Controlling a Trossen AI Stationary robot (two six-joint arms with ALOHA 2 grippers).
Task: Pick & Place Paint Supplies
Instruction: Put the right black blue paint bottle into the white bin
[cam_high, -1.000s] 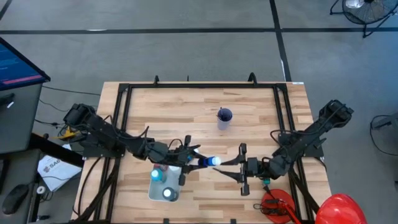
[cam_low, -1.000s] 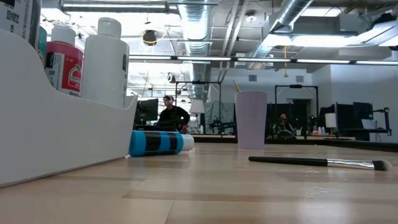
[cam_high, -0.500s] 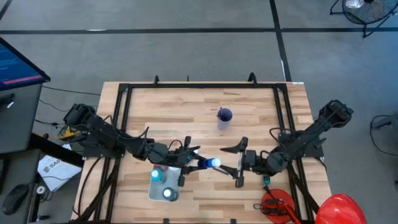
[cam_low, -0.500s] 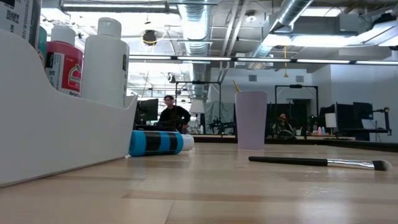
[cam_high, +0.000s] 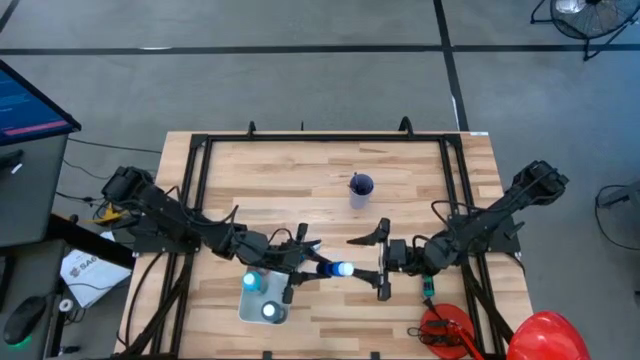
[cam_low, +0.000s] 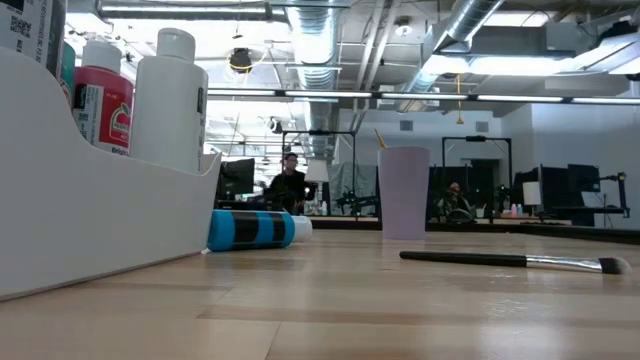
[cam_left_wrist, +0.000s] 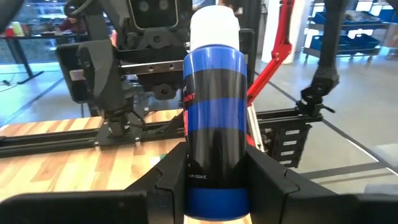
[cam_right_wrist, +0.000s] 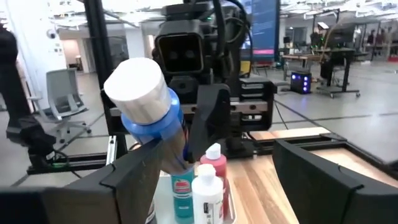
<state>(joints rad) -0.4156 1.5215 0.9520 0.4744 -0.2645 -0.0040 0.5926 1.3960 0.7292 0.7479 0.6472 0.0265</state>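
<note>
While several bottles already stand in the white tray (cam_high: 252, 309), the left gripper (cam_high: 318, 265) clamps a dark blue paint bottle (cam_high: 335, 267) by its body, white cap pointing away toward the right gripper (cam_high: 383, 260). That claw faces it with its jaws spread and nothing between them; the bottle's cap lies just ahead of its fingers, apart from them.

Just behind and beside the left claw sits the tray, holding a red bottle (cam_right_wrist: 214, 163), a teal bottle (cam_right_wrist: 182, 186) and a white bottle (cam_right_wrist: 204, 189), as the right wrist view shows.

Still loose on the table (cam_high: 300, 170) are a light blue bottle (cam_low: 252, 229) lying on its side and a dark-handled brush (cam_low: 510, 261), seen from the low view. A purple cup (cam_high: 361, 190) stands well beyond the right claw.

By the look of it, the job is partly done: the blue bottle must yet reach the tray, and the loose bottle and brush remain to be collected.
</note>
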